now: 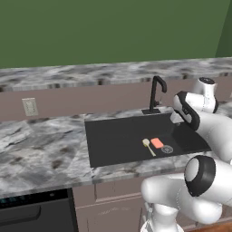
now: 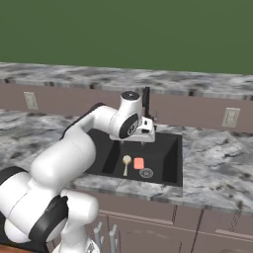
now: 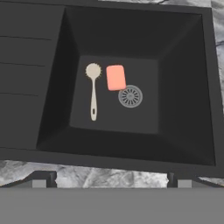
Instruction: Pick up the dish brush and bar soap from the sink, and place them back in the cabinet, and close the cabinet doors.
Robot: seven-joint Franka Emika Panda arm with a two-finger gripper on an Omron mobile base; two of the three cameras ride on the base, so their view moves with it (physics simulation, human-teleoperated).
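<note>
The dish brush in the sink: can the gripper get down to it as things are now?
Probably yes. The open gripper hangs above the sink, and the dish brush lies uncovered on the floor, apart from the bar soap.

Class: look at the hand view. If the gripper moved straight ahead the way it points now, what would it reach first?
Probably the sink floor close to the bar soap and the drain, with the dish brush just beside; exact landing spot is uncertain. The gripper is open.

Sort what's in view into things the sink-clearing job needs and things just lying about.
Job:
- pale cream dish brush, lying in the basin
- salmon-pink bar soap beside it
- matte-black rectangular sink

Just there:
- round metal drain
- slim black faucet
- white wall outlet
- grey marbled counter
</note>
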